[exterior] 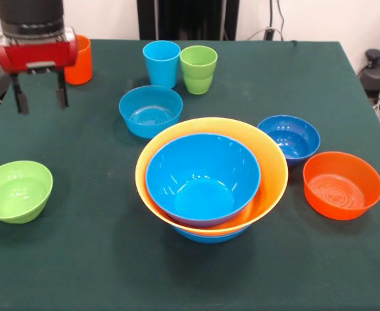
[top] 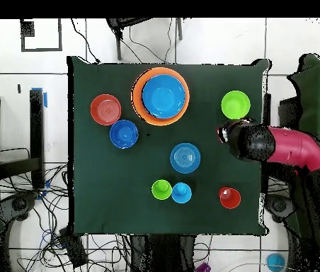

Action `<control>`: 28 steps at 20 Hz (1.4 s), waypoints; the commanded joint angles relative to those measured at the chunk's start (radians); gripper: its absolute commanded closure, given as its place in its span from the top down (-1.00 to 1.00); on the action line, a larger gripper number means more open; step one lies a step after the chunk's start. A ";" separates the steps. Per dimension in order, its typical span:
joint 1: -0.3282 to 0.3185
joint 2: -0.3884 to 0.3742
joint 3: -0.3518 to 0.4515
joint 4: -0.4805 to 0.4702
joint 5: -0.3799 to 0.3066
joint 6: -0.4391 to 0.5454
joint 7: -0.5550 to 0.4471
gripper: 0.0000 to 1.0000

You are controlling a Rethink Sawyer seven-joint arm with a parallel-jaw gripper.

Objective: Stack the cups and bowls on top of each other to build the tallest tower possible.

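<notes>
Tower (exterior: 211,178): three nested bowls, near table's (exterior: 99,259) front edge.
Gripper (exterior: 42,98): fingers apart, empty, above the left edge.

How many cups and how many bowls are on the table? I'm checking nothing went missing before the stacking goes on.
Cups: 3, namely orange, light blue, lime green.
Bowls standing alone: 4, namely lime green, light blue, dark blue, orange.
Bowls nested in the tower: 3.
Total: 10.
</notes>
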 commanded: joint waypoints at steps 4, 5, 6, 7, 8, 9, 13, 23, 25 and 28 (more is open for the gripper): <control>-0.038 -0.133 -0.007 0.304 -0.035 -0.161 0.092 1.00; -0.038 -0.134 -0.010 0.309 -0.036 -0.167 0.096 1.00; -0.037 -0.138 -0.014 0.315 -0.038 -0.173 0.097 1.00; -0.038 -0.137 -0.014 0.317 -0.038 -0.175 0.095 1.00; -0.037 -0.137 -0.015 0.318 -0.040 -0.178 0.091 1.00; -0.035 -0.137 -0.017 0.318 -0.039 -0.180 0.089 1.00; -0.030 -0.141 -0.021 0.318 -0.031 -0.175 0.084 1.00; 0.072 -0.049 0.031 0.045 0.028 -0.057 0.037 1.00; 0.076 -0.033 0.049 -0.012 0.028 0.003 -0.029 1.00; 0.086 0.015 0.075 -0.125 0.047 0.083 -0.095 1.00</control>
